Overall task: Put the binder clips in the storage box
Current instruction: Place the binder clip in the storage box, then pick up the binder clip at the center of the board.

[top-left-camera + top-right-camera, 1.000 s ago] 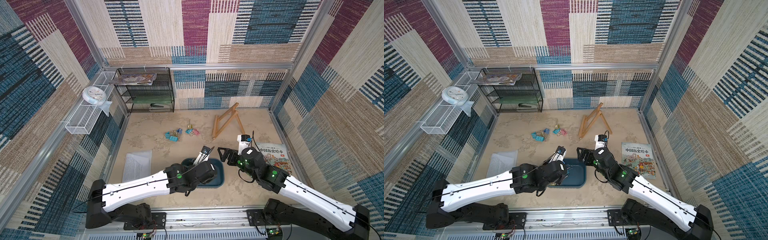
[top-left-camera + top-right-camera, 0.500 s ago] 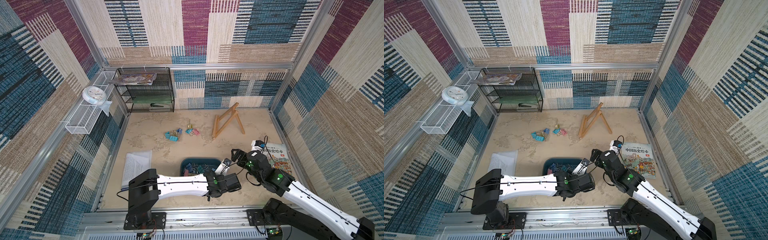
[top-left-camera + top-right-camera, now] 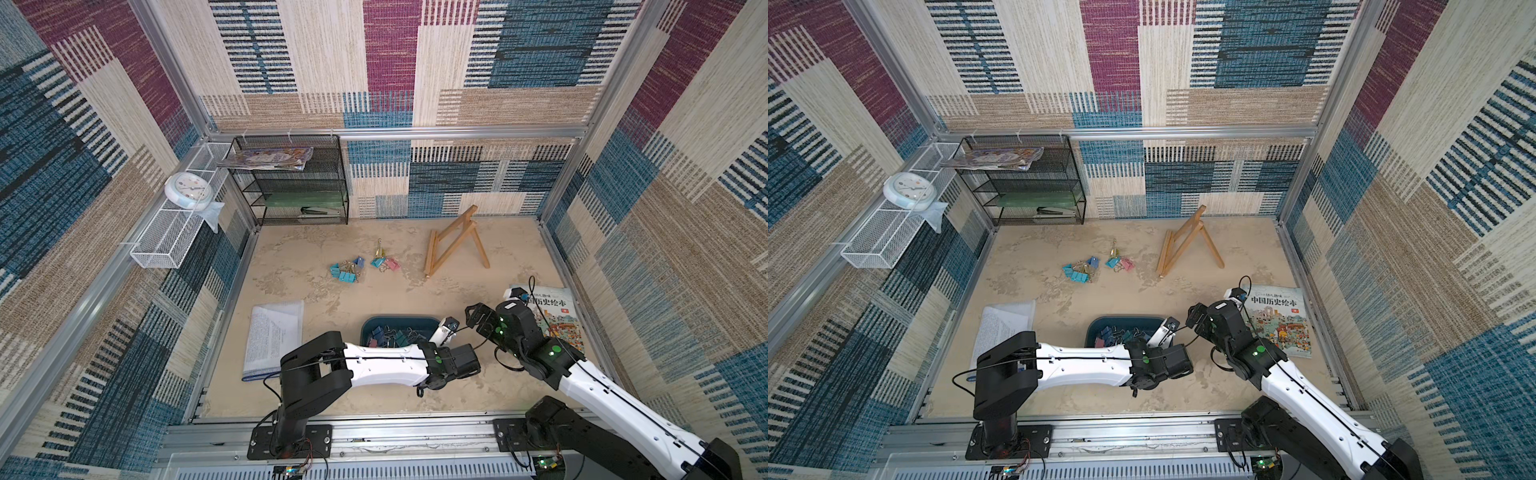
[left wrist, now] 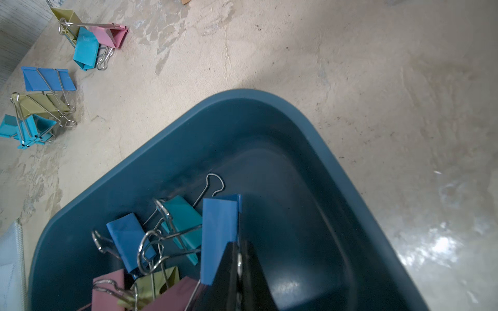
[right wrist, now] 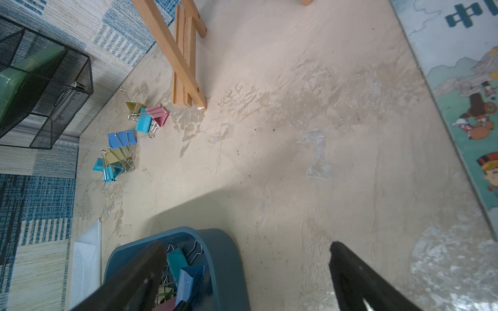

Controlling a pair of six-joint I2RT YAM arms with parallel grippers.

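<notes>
The storage box (image 3: 399,320) (image 3: 1121,319) is a shallow dark teal tray near the table's front. Several binder clips (image 4: 151,242) (image 3: 388,336) lie in a heap at one end of it. My left gripper (image 4: 238,247) hangs over the box with its jaws almost together on the wire handle of a blue binder clip (image 4: 219,237), which hangs upright above the heap. My right gripper (image 3: 473,316) (image 5: 246,246) stands open and holds nothing, just right of the box. More binder clips lie on the table farther back in two small groups (image 3: 347,270) (image 3: 384,262).
A wooden easel (image 3: 453,245) stands at the back right, close to the loose clips. A picture book (image 3: 552,316) lies under the right arm. Printed paper sheets (image 3: 274,336) lie left of the box. A black mesh rack (image 3: 299,187) and a white wire basket (image 3: 174,224) stand at the back left.
My left arm has folded back toward the front, and its wrist now sits at the box's right front corner. My right gripper has drawn off to the right, toward the book.
</notes>
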